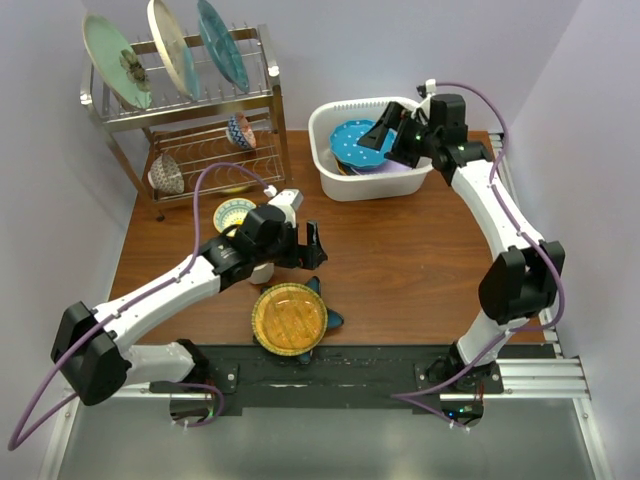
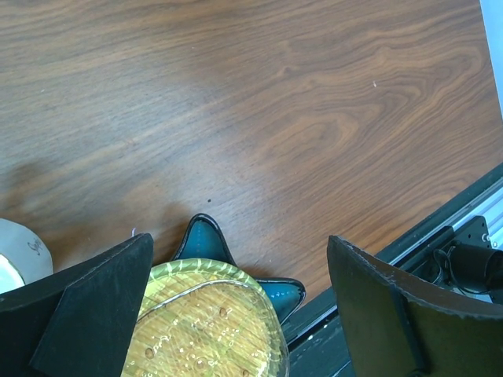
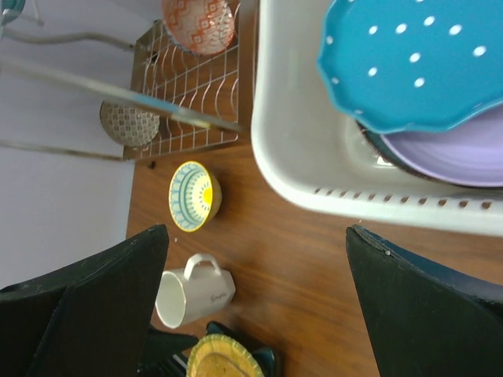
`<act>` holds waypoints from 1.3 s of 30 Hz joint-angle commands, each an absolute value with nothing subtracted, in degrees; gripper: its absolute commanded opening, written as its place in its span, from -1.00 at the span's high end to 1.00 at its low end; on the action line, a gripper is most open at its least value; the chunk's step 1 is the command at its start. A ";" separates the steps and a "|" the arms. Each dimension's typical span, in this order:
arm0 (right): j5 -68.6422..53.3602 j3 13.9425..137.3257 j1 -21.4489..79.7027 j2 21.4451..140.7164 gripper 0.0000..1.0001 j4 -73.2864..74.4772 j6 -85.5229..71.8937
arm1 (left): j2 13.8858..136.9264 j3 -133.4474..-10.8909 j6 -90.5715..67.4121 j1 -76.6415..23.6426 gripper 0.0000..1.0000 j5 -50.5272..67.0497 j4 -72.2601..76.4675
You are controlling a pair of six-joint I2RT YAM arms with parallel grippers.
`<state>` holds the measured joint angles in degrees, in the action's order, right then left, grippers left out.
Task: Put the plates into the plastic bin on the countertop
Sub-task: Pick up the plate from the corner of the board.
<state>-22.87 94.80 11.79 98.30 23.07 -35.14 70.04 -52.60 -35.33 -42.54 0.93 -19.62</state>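
Countertop: amber plate flat (face-up)

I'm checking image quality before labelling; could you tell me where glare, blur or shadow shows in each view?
Top external: evenly lit and sharp, with soft shadows on the countertop. Left wrist: a pale sheen washes the countertop mid-frame; the amber plate glints. Right wrist: the dish rack looks soft, the plastic bin has a bright rim, the blue dotted plate is clear.
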 commanded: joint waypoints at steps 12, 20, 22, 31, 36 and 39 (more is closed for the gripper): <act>-20.13 76.67 20.30 85.26 -0.97 23.38 -31.46 | 66.88 -53.00 -35.07 -42.63 -0.93 -1.76 -21.62; -19.95 62.42 26.44 79.11 -0.96 21.27 -32.25 | 64.70 -50.46 -36.82 -42.71 -0.90 -2.81 -24.17; -19.95 58.72 27.42 77.96 -0.96 21.18 -32.60 | 63.64 -49.57 -37.44 -42.71 -0.89 -2.81 -24.69; -21.97 52.91 32.34 76.38 -0.95 20.91 -34.36 | 55.55 -44.30 -43.24 -42.71 -0.84 -5.18 -33.30; -21.97 53.70 35.77 77.52 -0.90 20.83 -34.98 | 54.67 -43.68 -46.49 -42.63 -0.83 -6.33 -39.72; -22.06 53.61 37.96 78.75 -0.87 20.22 -35.68 | 53.88 -42.63 -48.51 -42.63 -0.83 -6.68 -42.27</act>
